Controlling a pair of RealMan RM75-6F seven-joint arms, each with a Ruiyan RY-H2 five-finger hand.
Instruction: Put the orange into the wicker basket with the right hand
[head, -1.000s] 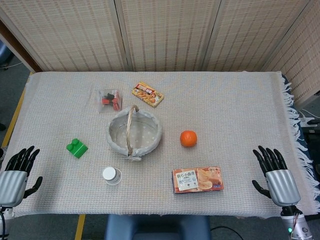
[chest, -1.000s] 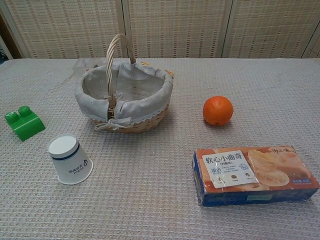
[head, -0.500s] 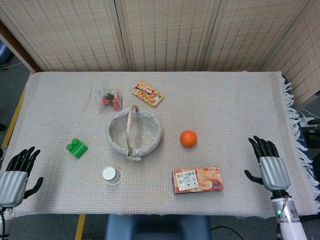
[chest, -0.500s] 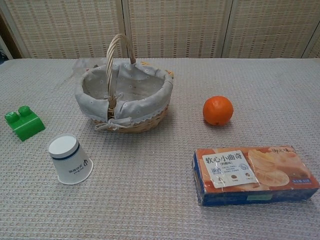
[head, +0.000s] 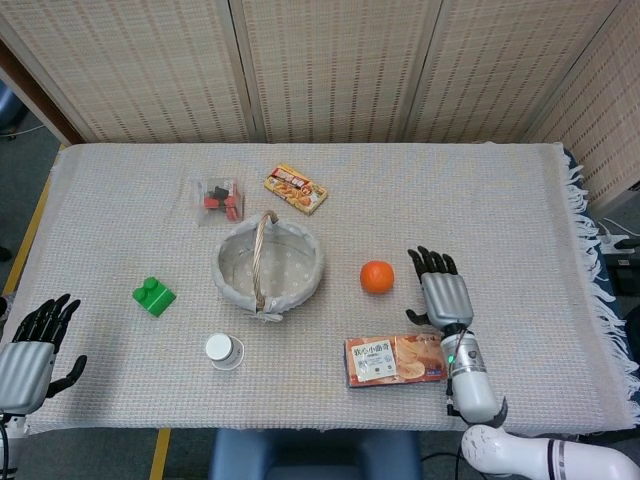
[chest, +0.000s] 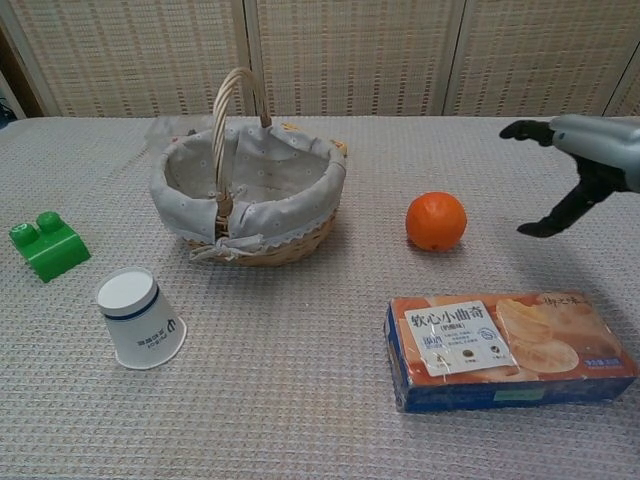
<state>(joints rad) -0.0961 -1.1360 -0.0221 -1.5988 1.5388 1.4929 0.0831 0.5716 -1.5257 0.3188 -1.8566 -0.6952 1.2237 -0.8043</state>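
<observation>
Right hand (head: 444, 297) near orange (head: 377, 276), fingers spread (apparently palm-down), holding nothing.

one orange (head: 377, 277), one basket (head: 268, 267), two hands (head: 443, 297)

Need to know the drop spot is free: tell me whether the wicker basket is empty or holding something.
Empty: both views show only the dotted cloth lining inside the wicker basket; the orange sits on the table beside it.
</observation>
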